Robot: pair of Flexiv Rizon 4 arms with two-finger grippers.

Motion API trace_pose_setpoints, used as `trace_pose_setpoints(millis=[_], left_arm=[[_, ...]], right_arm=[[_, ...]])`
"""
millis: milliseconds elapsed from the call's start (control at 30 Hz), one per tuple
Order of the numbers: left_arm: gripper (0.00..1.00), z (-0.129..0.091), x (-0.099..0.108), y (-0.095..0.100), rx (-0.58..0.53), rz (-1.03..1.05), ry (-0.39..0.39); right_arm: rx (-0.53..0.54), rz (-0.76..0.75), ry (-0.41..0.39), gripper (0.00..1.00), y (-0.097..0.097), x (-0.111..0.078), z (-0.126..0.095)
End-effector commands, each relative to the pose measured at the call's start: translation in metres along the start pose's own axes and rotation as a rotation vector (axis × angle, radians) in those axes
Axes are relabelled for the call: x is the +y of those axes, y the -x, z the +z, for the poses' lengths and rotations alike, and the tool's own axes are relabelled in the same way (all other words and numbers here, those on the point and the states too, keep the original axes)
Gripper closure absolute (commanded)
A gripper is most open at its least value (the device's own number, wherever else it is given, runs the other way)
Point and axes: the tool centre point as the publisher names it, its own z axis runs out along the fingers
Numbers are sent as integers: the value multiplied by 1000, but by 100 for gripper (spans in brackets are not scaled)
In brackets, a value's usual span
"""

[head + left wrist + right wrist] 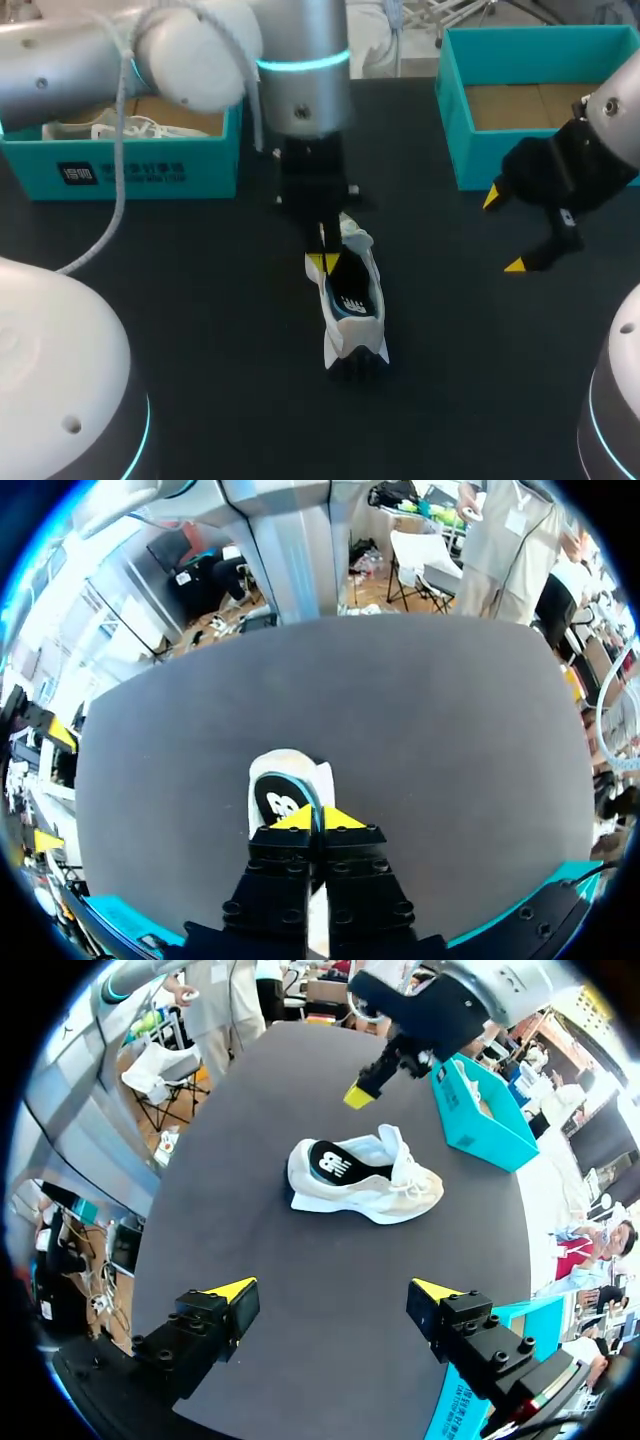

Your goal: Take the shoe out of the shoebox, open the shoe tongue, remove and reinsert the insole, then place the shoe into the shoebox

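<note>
The white shoe (352, 300) stands on its sole in the middle of the dark bench (200, 300). Its laced front points toward the far edge, and its dark insole (350, 297) shows in the opening. The left arm reaches in over the shoe, and the left pincer (322, 262) has its yellow tips pressed together just above the lace end. I cannot tell whether anything is caught between them. The right pincer (504, 232) hangs to the right, well apart from the shoe, with its fingers spread wide and nothing between them. A teal shoebox (150, 165) sits at the far left corner with a second pale shoe (110, 128) lying in it. Another teal shoebox (475, 165) sits at the far right corner, close behind the right pincer, its cardboard floor showing.
</note>
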Motion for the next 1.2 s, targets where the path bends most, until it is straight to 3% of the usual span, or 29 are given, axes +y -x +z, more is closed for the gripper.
trace_pose_setpoints(millis=[33, 567, 967, 1100, 1200], left_arm=[[100, 23, 0, 10, 6, 22, 49], [100, 67, 22, 11, 26, -41, 178], [100, 88, 29, 12, -4, -120, 188], [100, 89, 30, 12, -10, -139, 184], [100, 78, 27, 11, -31, -140, 184]], right_arm=[[-2, 1, -3, 0, 0, 0, 1], [-2, 1, -3, 0, 0, 0, 1], [-2, 1, -3, 0, 0, 0, 1], [-2, 1, -3, 0, 0, 0, 1], [-2, 1, -3, 0, 0, 0, 1]])
